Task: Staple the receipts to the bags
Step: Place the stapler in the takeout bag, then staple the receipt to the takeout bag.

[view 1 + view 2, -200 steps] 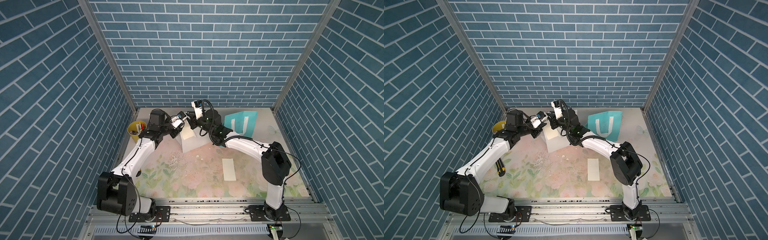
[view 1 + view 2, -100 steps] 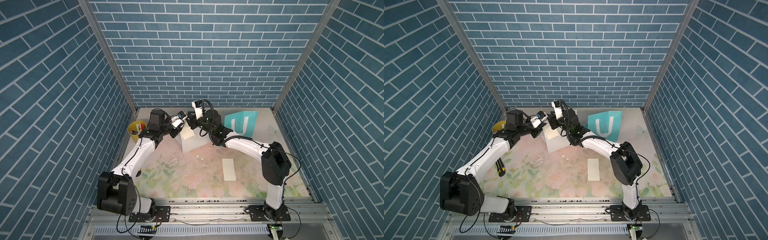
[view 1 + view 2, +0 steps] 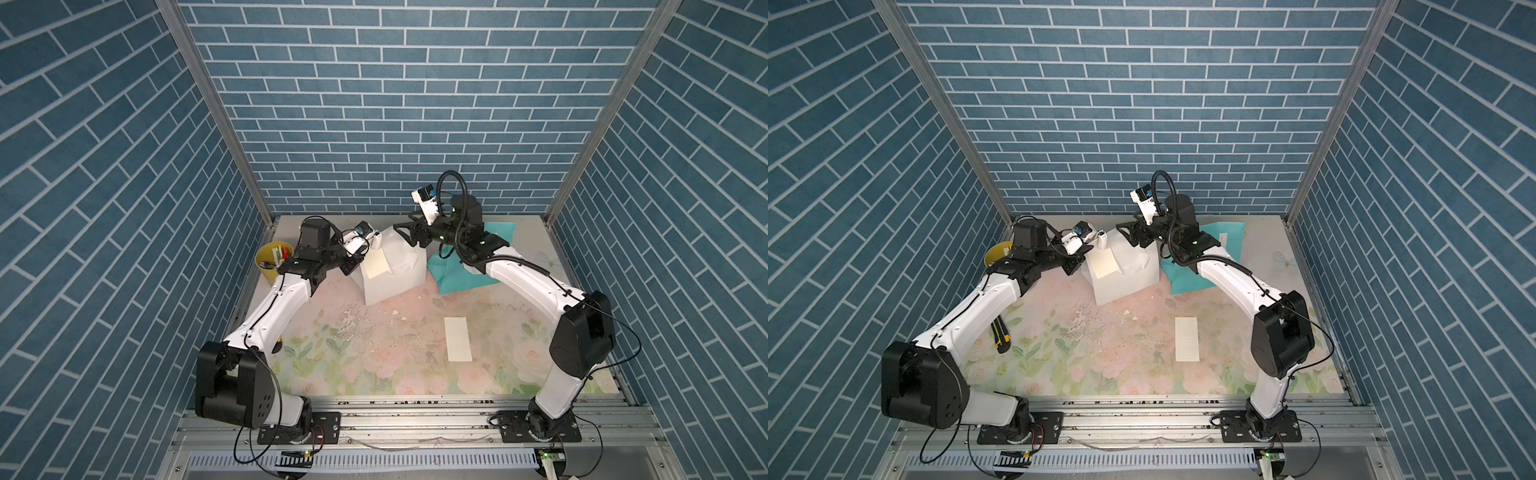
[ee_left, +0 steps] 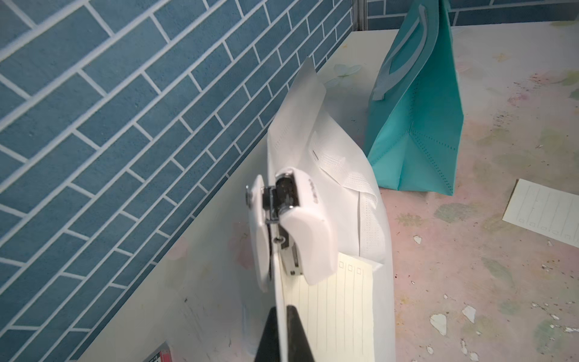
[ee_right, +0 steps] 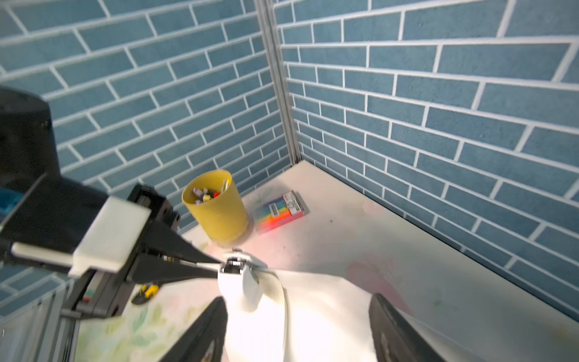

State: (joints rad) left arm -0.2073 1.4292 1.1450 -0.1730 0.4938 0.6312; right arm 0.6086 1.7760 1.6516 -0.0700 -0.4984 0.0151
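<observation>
Far left on the floral table [image 3: 374,357], by the blue brick wall [image 3: 395,104]: yellow cup [image 3: 274,259] upright, holding pens, with a rainbow-coloured pack [image 5: 280,213] lying flat just beside it. Nearer the front, at the left edge, a black-and-yellow tool [image 3: 1000,338], partly hidden. Mid-table, scattered white flecks [image 3: 347,322]; toward the back, a small white stapler [image 4: 291,225], raised.

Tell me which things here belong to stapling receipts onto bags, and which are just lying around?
In the job: white bag, teal bag, receipt on the white bag, loose receipt lying flat, white stapler.

Just lying about: yellow pen cup, colourful pack beside it, yellow-and-black tool.
</observation>
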